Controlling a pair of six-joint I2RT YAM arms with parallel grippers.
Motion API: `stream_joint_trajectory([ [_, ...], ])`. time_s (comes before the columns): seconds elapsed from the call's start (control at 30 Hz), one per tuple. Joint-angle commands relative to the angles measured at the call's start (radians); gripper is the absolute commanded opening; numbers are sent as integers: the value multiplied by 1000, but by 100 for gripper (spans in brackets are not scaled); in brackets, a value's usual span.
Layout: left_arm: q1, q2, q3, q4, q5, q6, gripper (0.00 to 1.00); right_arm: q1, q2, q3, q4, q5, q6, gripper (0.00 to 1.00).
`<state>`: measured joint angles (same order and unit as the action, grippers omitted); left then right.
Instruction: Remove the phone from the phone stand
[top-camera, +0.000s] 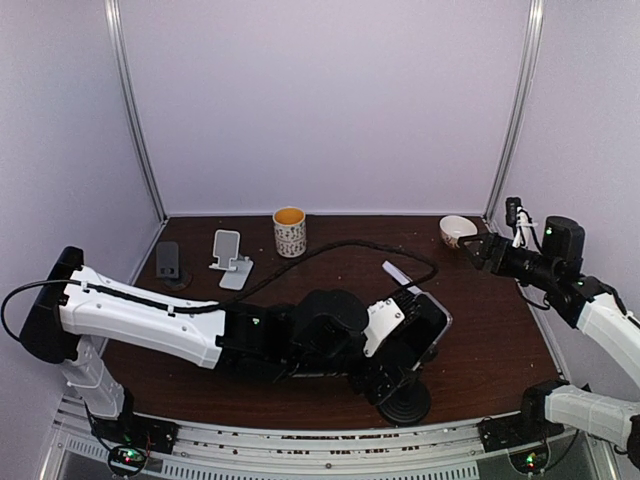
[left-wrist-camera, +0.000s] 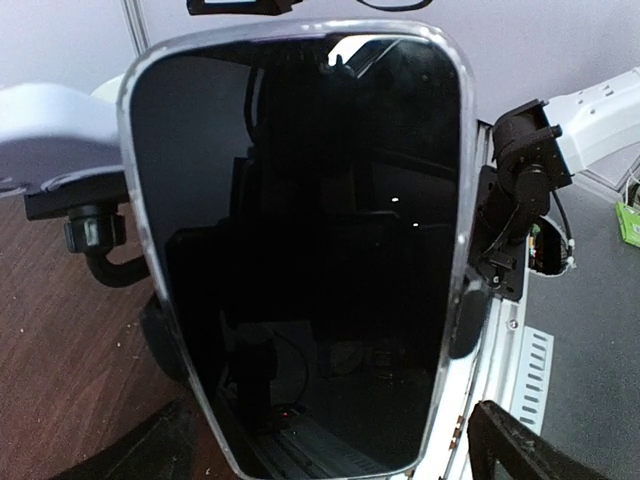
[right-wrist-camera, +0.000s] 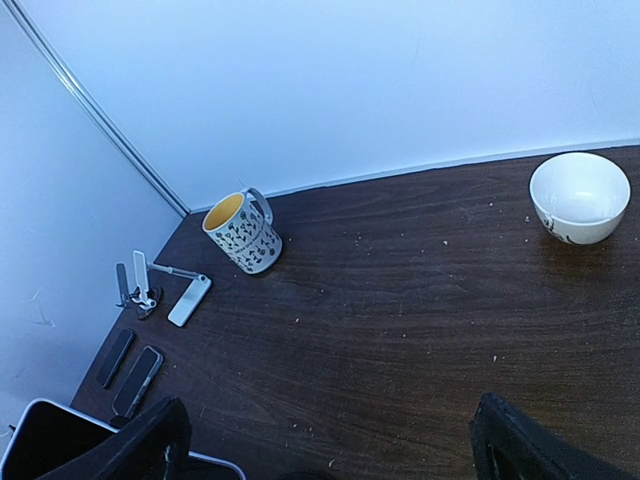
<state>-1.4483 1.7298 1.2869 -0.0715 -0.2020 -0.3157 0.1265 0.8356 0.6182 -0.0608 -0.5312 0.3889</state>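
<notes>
The phone (left-wrist-camera: 300, 250), black screen with a silver rim, fills the left wrist view. It sits tilted in a black phone stand (top-camera: 405, 400) with a round base near the table's front edge. The stand's side clamps (left-wrist-camera: 466, 320) show at the phone's edges. In the top view the phone (top-camera: 436, 318) is partly hidden by the arm. My left gripper (top-camera: 400, 345) is open, its fingers (left-wrist-camera: 515, 445) on either side of the phone's lower end. A narrow gap shows on the right side. My right gripper (top-camera: 472, 250) is open and empty, raised at the far right.
A patterned mug (top-camera: 289, 231) stands at the back centre and a white bowl (top-camera: 457, 230) at the back right. A white folding stand (top-camera: 231, 258) and a dark stand (top-camera: 168, 262) are at the back left. A black cable (top-camera: 340, 250) loops over the table.
</notes>
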Motion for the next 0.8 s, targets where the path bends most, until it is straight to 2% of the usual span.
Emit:
stream_joint_trajectory([
  [0.0, 2, 21, 31, -2, -3, -40, 98, -6, -21, 20, 1, 12, -10, 100],
  [0.77, 25, 110, 124, -72, 53, -71, 98, -5, -42, 11, -10, 13, -11, 100],
])
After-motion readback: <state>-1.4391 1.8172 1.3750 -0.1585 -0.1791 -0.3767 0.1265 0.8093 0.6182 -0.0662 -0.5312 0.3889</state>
